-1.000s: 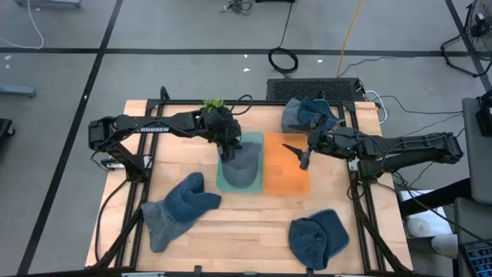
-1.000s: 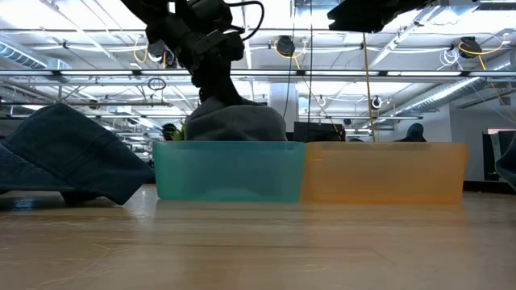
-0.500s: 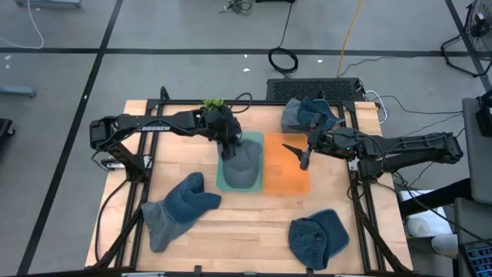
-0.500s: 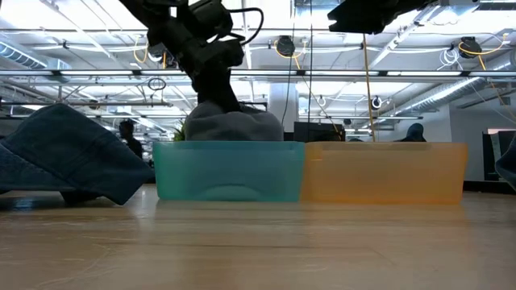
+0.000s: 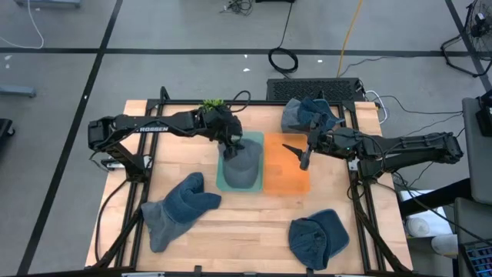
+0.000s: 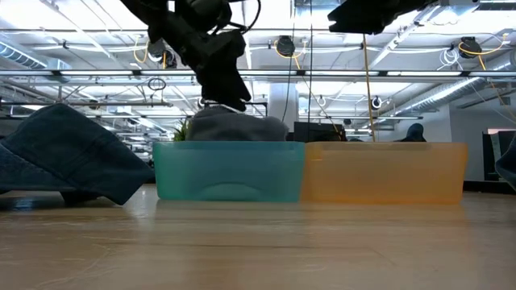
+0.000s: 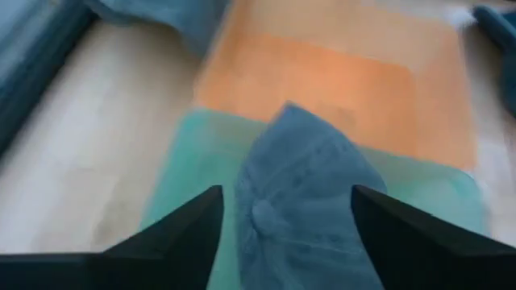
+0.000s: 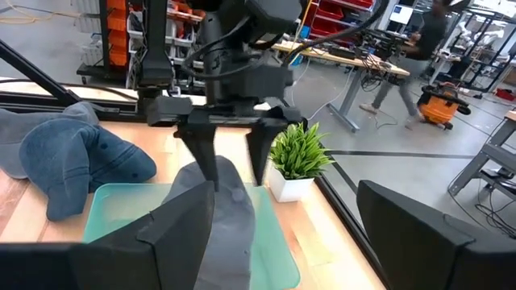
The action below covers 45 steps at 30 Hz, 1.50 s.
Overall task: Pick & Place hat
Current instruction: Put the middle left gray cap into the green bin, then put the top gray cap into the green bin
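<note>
Grey hat (image 5: 241, 162): lies in the teal bin (image 5: 221, 180), crown rising above the bin's rim, not gripped.
Left gripper (image 5: 233, 144): over the hat's far edge, fingers spread and released, just clear of the cloth.
Right gripper (image 5: 298, 155): hovers over the orange bin (image 5: 287, 178), jaws apart, holding nothing.
Bins: side by side at table centre, walls touching.
Blue hats: one (image 5: 178, 208) near left, one (image 5: 317, 237) near right, one (image 5: 307, 114) at the far edge behind the right arm, only the near-right one well apart from the bins.
Plant (image 5: 212, 103): far edge, beside the left arm.
Bare wood: wide strip between the near hats.
</note>
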Tool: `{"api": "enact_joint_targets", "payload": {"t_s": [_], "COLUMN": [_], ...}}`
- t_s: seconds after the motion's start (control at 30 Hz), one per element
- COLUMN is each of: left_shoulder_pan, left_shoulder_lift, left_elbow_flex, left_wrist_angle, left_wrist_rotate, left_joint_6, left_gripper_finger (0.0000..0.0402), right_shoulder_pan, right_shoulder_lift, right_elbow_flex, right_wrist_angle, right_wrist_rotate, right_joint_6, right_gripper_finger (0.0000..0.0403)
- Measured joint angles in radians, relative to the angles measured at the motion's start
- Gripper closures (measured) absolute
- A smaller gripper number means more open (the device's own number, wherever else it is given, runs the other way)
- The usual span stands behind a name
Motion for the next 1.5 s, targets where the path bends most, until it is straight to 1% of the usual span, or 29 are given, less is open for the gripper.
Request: {"api": "enact_joint_targets", "payload": {"t_s": [0.1,0.17,0.27,0.33,0.5,0.6,0.73,0.8,0.93,1.1,1.2,1.3,1.4,1.5], "left_shoulder_pan": [-0.002,-0.017,-0.060,-0.091,-0.144,-0.159,-0.173,-0.179,-0.186,-0.188,-0.188,-0.188,-0.190,-0.195], "left_shoulder_lift": [-0.008,-0.016,-0.015,-0.005,0.051,0.056,0.084,0.114,0.198,0.233,0.207,0.144,0.070,0.000], "left_elbow_flex": [-0.002,-0.001,0.000,-0.001,-0.002,-0.002,-0.003,0.001,-0.001,-0.001,-0.002,-0.002,-0.002,-0.001], "left_wrist_angle": [-0.017,-0.007,-0.034,-0.061,-0.151,-0.188,-0.188,-0.134,-0.094,-0.109,-0.135,-0.147,-0.147,-0.146], "left_wrist_rotate": [-0.041,-0.040,-0.008,-0.025,-0.229,-0.278,-0.296,-0.280,-0.268,-0.267,-0.265,-0.265,-0.248,-0.235], "left_joint_6": [0.011,0.043,0.107,0.129,0.112,0.072,0.048,0.053,0.082,0.097,0.096,0.072,0.058,0.059], "left_gripper_finger": [0.0075,0.0059,0.0050,0.0052,0.0071,0.0084,0.0109,0.0127,0.0163,0.0195,0.0207,0.0209,0.0197,0.0173], "right_shoulder_pan": [0.000,0.000,0.000,0.000,0.000,0.000,0.000,0.000,0.000,0.000,0.000,0.000,0.000,0.000], "right_shoulder_lift": [0.000,0.000,0.003,0.008,0.023,0.030,0.039,0.043,0.054,0.059,0.059,0.059,0.059,0.059], "right_elbow_flex": [0.000,0.000,-0.001,-0.001,-0.002,-0.002,-0.002,-0.002,-0.002,-0.001,-0.001,-0.001,-0.001,-0.001], "right_wrist_angle": [-0.009,-0.019,-0.032,-0.035,-0.044,-0.047,-0.048,-0.043,-0.047,-0.049,-0.045,-0.036,-0.041,-0.047], "right_wrist_rotate": [0.000,0.000,0.000,0.000,0.000,-0.002,-0.002,-0.002,-0.005,-0.005,-0.005,0.001,0.000,-0.004], "right_joint_6": [0.000,0.000,0.001,0.001,0.001,0.001,0.007,0.008,0.022,0.031,0.029,0.031,0.031,0.031], "right_gripper_finger": [0.0110,0.0110,0.0110,0.0110,0.0110,0.0110,0.0110,0.0110,0.0110,0.0110,0.0110,0.0110,0.0110,0.0110]}}
